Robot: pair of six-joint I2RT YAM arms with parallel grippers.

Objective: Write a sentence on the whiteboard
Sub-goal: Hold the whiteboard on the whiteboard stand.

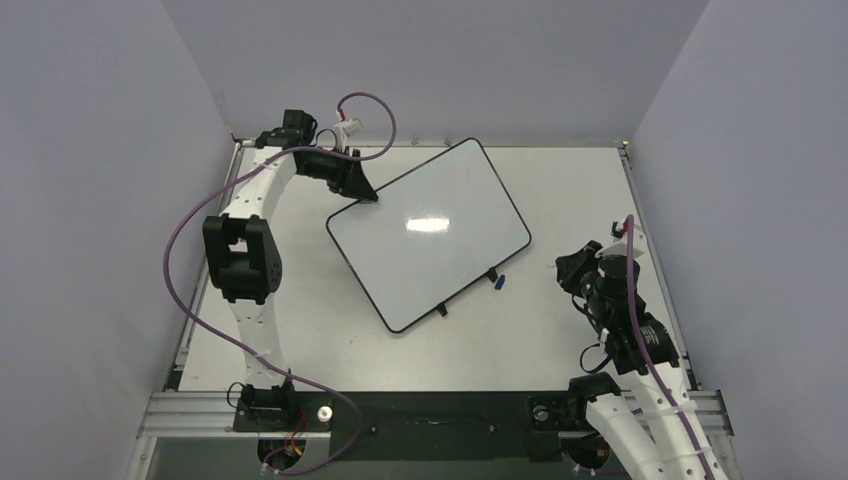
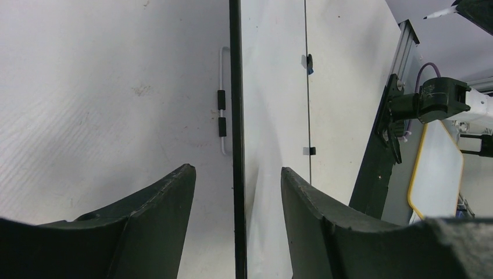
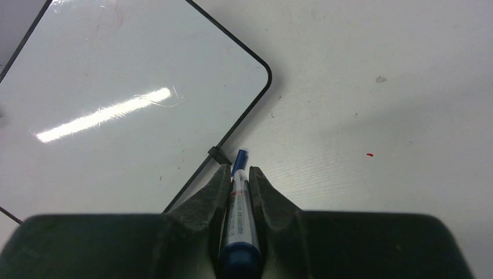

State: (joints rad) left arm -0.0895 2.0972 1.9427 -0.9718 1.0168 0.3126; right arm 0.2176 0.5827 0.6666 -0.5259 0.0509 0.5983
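The whiteboard [image 1: 430,235] lies tilted on the table, blank apart from a glare streak; no sentence shows on it. My left gripper [image 1: 365,192] is at its far-left corner. In the left wrist view the gripper [image 2: 238,174] is open and straddles the board's black rim [image 2: 235,116] without touching it. My right gripper [image 1: 572,268] hovers to the right of the board. In the right wrist view the gripper [image 3: 238,170] is shut on a white marker pen [image 3: 239,215] with a blue rear end, pointing at the board's near-right edge [image 3: 244,116].
A small blue piece [image 1: 499,282], perhaps a cap, lies on the table by a black foot [image 1: 490,275] of the board. A white wire bracket [image 2: 222,102] sits along the board's left edge. Walls enclose the table; a metal rail [image 2: 401,52] runs along its right side.
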